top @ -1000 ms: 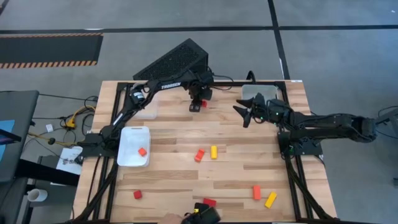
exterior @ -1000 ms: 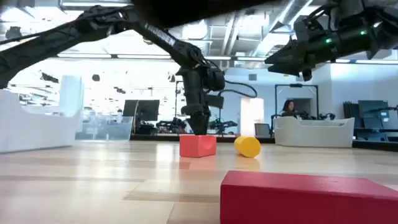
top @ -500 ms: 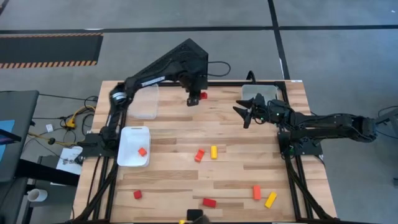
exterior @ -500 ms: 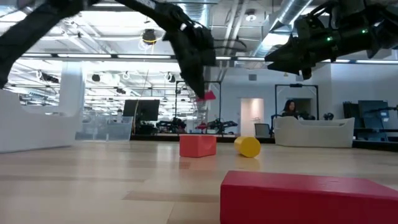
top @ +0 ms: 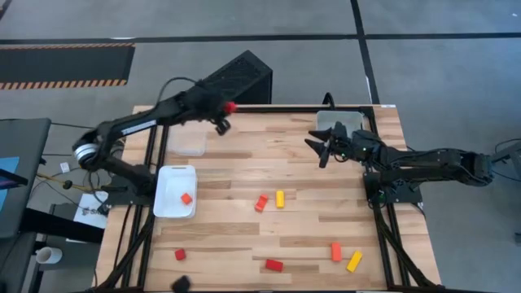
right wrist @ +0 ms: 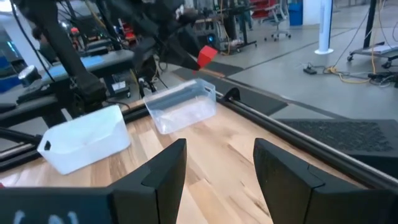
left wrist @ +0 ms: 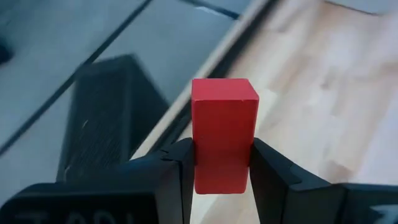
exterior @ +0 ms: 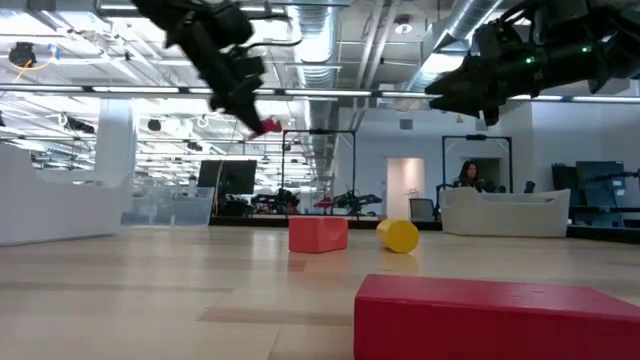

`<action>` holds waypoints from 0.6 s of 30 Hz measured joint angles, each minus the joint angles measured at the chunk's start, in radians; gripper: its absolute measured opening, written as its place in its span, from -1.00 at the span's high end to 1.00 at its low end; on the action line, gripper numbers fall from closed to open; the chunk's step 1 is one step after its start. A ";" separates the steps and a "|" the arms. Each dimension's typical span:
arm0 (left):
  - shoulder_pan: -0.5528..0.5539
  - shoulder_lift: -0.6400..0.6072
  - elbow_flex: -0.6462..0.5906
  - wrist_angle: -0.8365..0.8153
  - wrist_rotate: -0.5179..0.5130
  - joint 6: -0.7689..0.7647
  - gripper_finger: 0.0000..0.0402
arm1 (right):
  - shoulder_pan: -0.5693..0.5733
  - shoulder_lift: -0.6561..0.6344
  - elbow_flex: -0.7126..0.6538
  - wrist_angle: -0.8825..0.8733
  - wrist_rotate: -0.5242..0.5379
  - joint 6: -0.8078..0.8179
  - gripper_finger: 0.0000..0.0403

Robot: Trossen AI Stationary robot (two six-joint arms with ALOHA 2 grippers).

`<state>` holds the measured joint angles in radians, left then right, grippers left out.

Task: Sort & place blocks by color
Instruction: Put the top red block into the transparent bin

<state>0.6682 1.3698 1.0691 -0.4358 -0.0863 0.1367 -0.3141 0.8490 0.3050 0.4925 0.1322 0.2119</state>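
My left gripper [top: 223, 112] hangs high above the table's far left part, shut on a red block [left wrist: 224, 118], near the clear tray [top: 189, 140]. The white tray [top: 167, 203] holds one red block [top: 186, 198]. An orange-red block [top: 261, 203] and a yellow block [top: 280, 198] lie mid-table. A red block [top: 180, 255], a red bar [top: 273, 264], an orange block [top: 335, 251] and a yellow bar [top: 354, 260] lie near the near edge. My right gripper [top: 319, 148] waits open above the far right part. My left gripper pinches the red block between its two fingers [left wrist: 181, 163] on two opposite side faces [left wrist: 200, 163]. One end of the block [left wrist: 224, 93] sticks out past the fingertips. The block is lifted clear of the table [exterior: 268, 126].
A third clear tray [top: 338, 122] sits at the far right edge beside my right arm. A black perforated box [top: 232, 80] stands beyond the far edge. Bare wood lies between the trays and the mid-table blocks.
My left gripper, shut on the red block, has lifted it off the table at the far middle and carried it up and toward the table's left edge. The block now hangs high near the clear tray. My right arm has kept still.
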 joint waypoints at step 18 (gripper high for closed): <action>0.337 0.122 -0.101 -0.212 0.048 -0.168 0.56 | 0.000 0.000 0.011 0.041 -0.007 0.007 -0.04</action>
<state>1.0053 1.4914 0.9683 -0.6480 -0.0379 -0.0315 -0.3140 0.8490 0.3161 0.5331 0.1253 0.2191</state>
